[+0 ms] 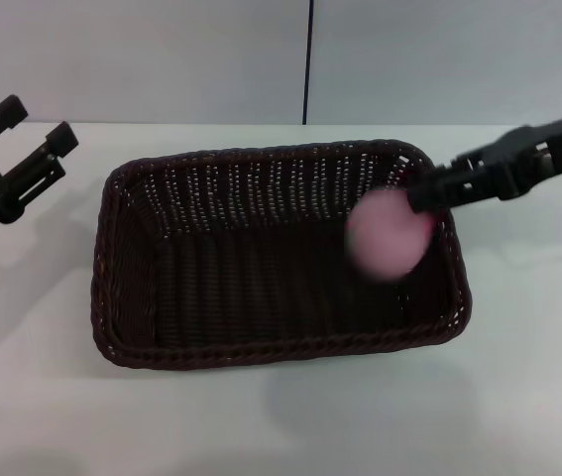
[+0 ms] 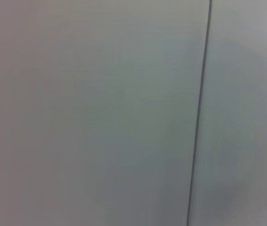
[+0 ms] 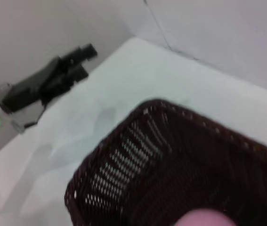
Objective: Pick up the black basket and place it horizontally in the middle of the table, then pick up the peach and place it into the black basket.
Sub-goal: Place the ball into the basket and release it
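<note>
Head view: the right gripper [image 1: 429, 196] has just let go of the peach [image 1: 388, 234] above the black basket [image 1: 132, 288] near the table's [image 1: 518, 397] right edge. The left gripper [image 1: 35, 127], fingers spread and empty, is parked at the far-left corner.

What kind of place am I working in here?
Likely a lab or test bench: a bare white table against plain grey wall panels, with just a black basket and a peach.

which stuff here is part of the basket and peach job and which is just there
Part of the job:
- black basket, lying lengthwise mid-table
- peach, blurred, over the basket's right end
- right gripper, at the peach above the basket's right rim
- table

Just there:
- left gripper, open, raised off to the left, holding nothing
- grey wall behind, with a dark vertical seam
</note>
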Robot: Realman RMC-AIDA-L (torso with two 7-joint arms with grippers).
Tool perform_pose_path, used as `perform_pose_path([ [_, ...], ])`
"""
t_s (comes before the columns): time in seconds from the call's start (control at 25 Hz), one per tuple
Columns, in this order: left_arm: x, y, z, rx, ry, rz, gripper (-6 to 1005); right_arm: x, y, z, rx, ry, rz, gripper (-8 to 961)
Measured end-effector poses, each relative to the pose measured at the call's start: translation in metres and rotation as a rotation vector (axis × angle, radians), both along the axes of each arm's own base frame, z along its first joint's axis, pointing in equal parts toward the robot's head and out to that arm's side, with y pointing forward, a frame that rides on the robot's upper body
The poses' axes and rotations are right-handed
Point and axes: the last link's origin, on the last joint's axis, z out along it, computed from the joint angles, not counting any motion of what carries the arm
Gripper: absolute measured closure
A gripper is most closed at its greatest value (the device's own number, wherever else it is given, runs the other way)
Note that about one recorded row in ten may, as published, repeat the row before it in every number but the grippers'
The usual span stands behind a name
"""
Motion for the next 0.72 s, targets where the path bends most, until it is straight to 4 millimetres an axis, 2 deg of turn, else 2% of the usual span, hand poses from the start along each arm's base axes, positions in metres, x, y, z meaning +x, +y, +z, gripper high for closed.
perform_pose_path([
  [0.24, -0.005, -0.008, -0.003, -0.012, -0.054, 0.003, 292, 0.007, 0.003, 0.003, 0.104, 0.077, 0.073, 313],
  [0.44, -0.017, -0.019, 0.000, 0.018, -0.108, 0.017, 292, 0.023, -0.005, 0.007, 0.271, 0.241, 0.142, 288],
  [0.52, -0.021, -0.022, 0.001, 0.032, -0.118, 0.021, 292, 0.040, -0.012, 0.004, 0.360, 0.351, 0.154, 278],
  [0.56, -0.031, -0.030, 0.002, 0.082, -0.140, 0.029, 292, 0.048, -0.015, 0.002, 0.405, 0.403, 0.152, 273],
  [0.72, -0.041, -0.040, 0.003, 0.158, -0.162, 0.048, 292, 0.084, -0.033, -0.011, 0.680, 0.614, 0.135, 258],
])
